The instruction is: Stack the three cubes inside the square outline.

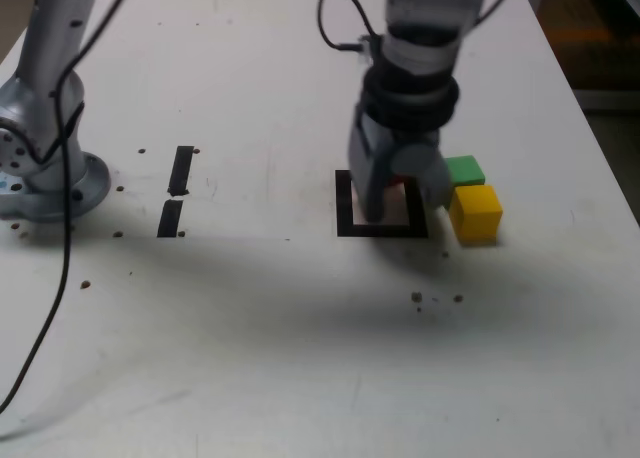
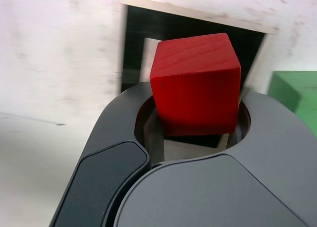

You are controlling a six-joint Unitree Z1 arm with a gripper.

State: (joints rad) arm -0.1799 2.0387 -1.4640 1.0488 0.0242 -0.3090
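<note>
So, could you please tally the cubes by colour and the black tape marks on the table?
Red cube, held in the gripper: 1
Yellow cube: 1
Green cube: 1
Square outline: 1
Short tape strips: 2
Total: 6
</note>
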